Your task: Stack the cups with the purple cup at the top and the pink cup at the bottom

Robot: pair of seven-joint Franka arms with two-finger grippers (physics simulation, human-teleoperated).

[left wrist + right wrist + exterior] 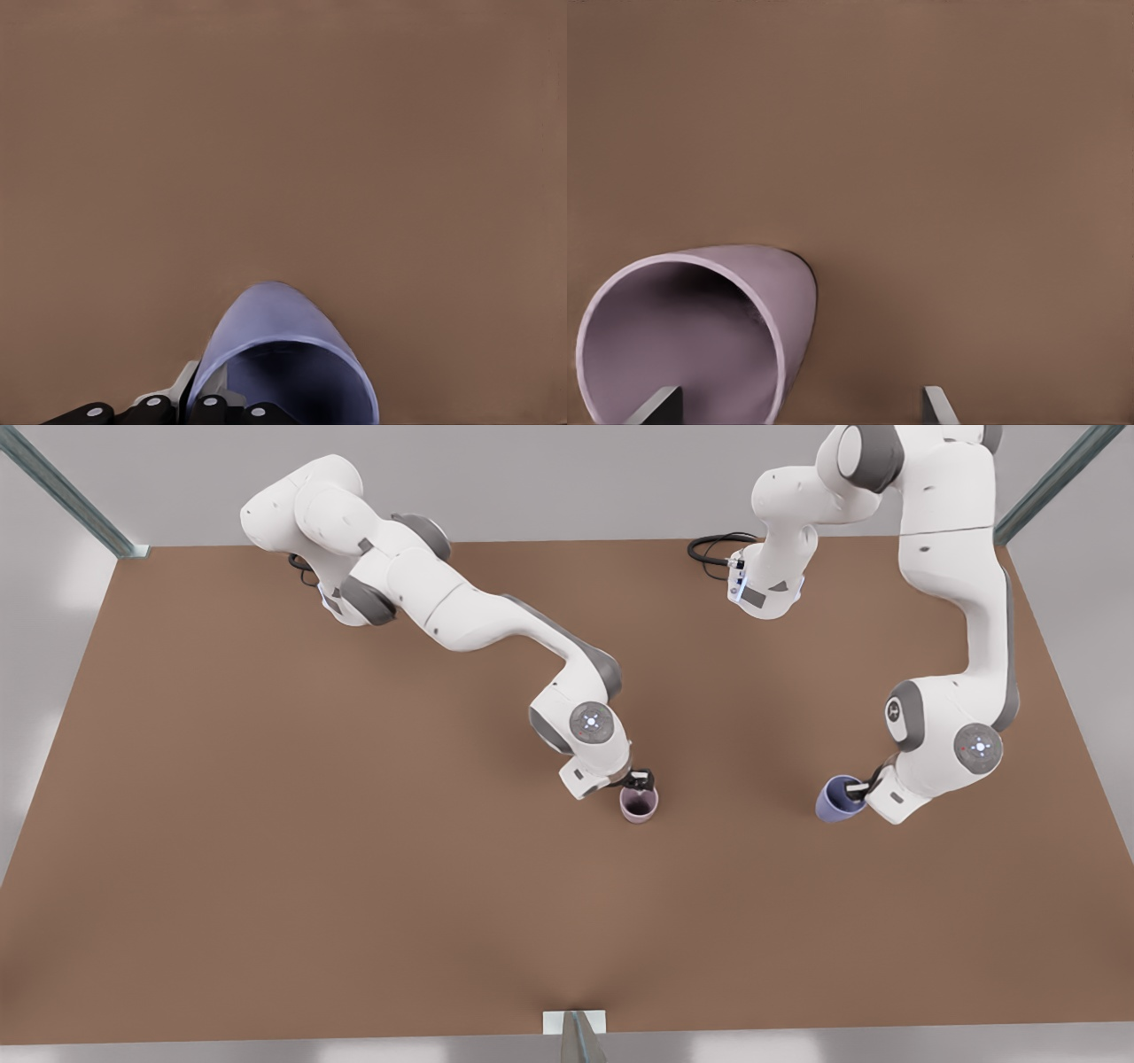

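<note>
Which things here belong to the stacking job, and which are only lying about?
Job: pink cup, right gripper open at its rim; purple cup, held tilted by left gripper.
Not the job: table; black cable near its far edge.

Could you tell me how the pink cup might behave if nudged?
The pink cup looks small, thin-walled and rigid, so probably light and easily slid. It tapers toward its base, so a rim-height push may tip it. The right hand is open at its rim; the left hand grips the purple cup.
</note>
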